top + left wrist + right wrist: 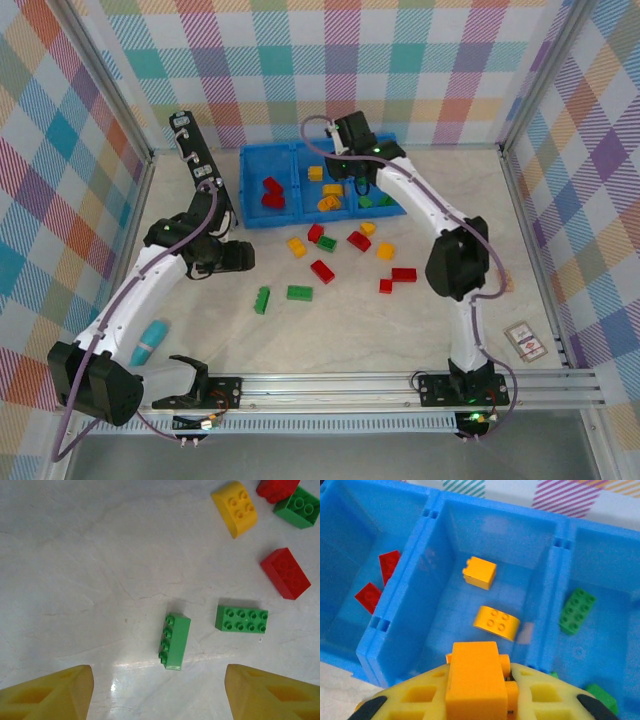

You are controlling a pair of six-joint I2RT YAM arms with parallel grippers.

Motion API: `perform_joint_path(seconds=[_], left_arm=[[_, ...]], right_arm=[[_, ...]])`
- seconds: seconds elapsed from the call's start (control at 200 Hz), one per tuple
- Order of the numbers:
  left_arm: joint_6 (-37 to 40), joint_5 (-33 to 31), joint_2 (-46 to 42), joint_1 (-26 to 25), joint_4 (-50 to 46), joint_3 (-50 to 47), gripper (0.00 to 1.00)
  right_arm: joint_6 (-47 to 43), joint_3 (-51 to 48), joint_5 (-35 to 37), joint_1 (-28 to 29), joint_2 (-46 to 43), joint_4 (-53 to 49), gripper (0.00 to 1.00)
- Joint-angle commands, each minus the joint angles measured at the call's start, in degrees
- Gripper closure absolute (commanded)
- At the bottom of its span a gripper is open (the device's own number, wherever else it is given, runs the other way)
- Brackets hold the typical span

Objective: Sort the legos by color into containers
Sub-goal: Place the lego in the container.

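1. Over the middle compartment of the blue bin [400,610], the right hand [477,695] grips an orange lego [472,667], fingers closed on it.
2. Red legos [370,596] lie in the left compartment, three orange legos [496,623] in the middle, green legos [577,610] in the right.
3. The left hand [157,690] hangs open and empty over the tabletop [75,580], above two green legos [176,641] lying apart.

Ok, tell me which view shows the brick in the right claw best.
Right wrist: the yellow-orange brick sits large and close, pinched in the right claw over the blue bin. Top external shows that claw above the bin, brick too small to tell.
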Motion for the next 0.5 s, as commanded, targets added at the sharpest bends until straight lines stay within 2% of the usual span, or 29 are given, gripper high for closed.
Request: perform_joint_path(seconds=[0.0, 0.495], left_arm=[[-1.7, 1.5, -2.7, -0.3, 0.0, -1.4, 0.29], [-1.7, 1.7, -2.9, -0.3, -0.5, -2.3, 0.28]], right_arm=[[-2.8, 4.8, -0.1, 0.8, 4.3, -0.5, 0.77], [-0.8, 8.0, -0.2, 1.1, 14.7, -1.2, 0.70]])
